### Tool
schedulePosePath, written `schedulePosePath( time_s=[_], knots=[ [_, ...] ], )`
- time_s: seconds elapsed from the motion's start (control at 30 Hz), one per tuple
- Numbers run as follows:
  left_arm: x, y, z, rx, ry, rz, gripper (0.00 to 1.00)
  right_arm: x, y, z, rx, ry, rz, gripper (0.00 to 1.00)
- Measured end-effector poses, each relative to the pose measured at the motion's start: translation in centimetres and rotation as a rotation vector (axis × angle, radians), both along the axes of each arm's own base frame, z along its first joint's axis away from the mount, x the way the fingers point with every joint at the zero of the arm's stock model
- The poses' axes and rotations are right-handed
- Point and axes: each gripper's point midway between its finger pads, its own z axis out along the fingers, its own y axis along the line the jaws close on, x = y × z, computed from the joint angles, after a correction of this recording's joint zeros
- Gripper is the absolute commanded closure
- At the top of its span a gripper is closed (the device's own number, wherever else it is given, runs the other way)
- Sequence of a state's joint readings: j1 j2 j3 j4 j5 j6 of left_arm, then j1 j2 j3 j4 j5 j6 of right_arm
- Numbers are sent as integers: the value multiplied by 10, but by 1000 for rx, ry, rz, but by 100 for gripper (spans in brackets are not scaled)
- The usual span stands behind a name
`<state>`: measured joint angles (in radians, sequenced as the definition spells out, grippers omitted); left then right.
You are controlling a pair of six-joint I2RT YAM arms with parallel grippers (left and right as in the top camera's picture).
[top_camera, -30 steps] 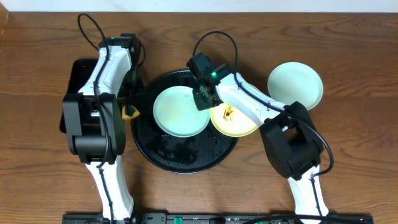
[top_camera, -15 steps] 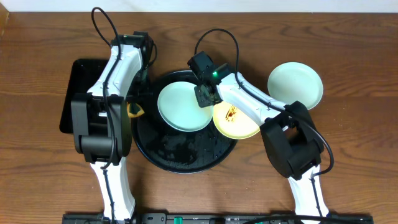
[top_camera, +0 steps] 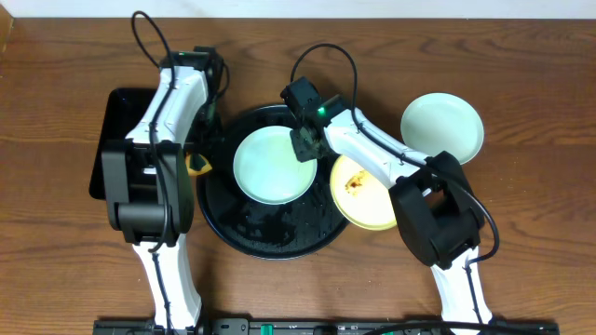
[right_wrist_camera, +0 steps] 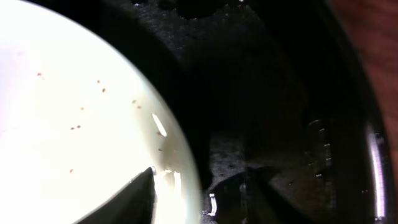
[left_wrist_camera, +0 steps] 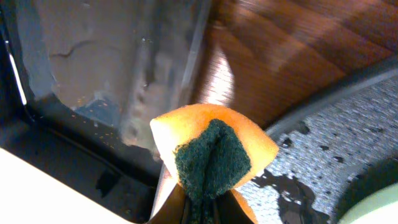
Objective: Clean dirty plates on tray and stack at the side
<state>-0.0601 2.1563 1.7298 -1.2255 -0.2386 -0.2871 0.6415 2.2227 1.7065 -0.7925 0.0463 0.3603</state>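
At my remote station: the round black tray [top_camera: 244, 234] sits mid-table, its floor wet and beaded with droplets. It holds one mint-green plate [top_camera: 270, 167], which lies flat in the far half. In the right wrist view this plate looks pale and glossy, dotted with tiny brown specks.

A yellow plate [top_camera: 372, 207] lies across the tray's right rim, partly over the table, with a brown food smear [top_camera: 354, 183] near its middle. A second mint-green plate [top_camera: 442, 126] rests alone on the wooden table [top_camera: 521, 233], far right and well apart from the tray. It looks clean from overhead.

The rectangular black tray [top_camera: 110, 140] stands at the left, just beside the round one, with flecks and wet patches on its floor.

The right gripper [top_camera: 305, 147] hangs over the far-right edge of the plate on the tray. Its jaws are parted and straddle the rim without pinching it. One finger [right_wrist_camera: 138, 190] is over the plate's inside, and the other is dim against the black tray.

The left gripper [top_camera: 197, 166] is clenched on a folded orange sponge [left_wrist_camera: 211, 146], green scouring side inward. It hangs over the gap between the two trays.
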Motion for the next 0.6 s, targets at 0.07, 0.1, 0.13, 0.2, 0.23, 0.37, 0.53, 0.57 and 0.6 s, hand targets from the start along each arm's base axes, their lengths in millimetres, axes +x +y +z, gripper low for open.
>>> schedulePosePath(
  time_s=[0.07, 0.1, 0.13, 0.2, 0.23, 0.37, 0.53, 0.57, 0.6],
  knots=[
    [0, 6, 2, 0, -1, 15, 92, -4, 7, 0, 20, 9, 5, 66],
    [1, 10, 3, -1, -4, 23, 92, -5, 11, 0, 29, 9, 7, 65],
    [2, 13, 4, -1, -7, 31, 92, -8, 15, 1, 36, 10, 9, 62],
    [2, 20, 5, -1, -11, 48, 92, -11, 24, 1, 50, 7, 16, 62],
    [1, 23, 5, -1, -9, 55, 92, -13, 28, 2, 57, 6, 18, 62],
    [-5, 35, 6, -2, 11, 82, 92, -18, 35, 2, 66, 10, 5, 55],
    [-11, 44, 7, -3, 34, 98, 92, -18, 35, 2, 80, 19, -67, 54],
    [-12, 45, 7, -4, 35, 100, 92, -18, 35, 2, 81, 20, -73, 54],
    [-12, 45, 7, -4, 35, 101, 92, -18, 34, 1, 85, 21, -89, 55]
  ],
)
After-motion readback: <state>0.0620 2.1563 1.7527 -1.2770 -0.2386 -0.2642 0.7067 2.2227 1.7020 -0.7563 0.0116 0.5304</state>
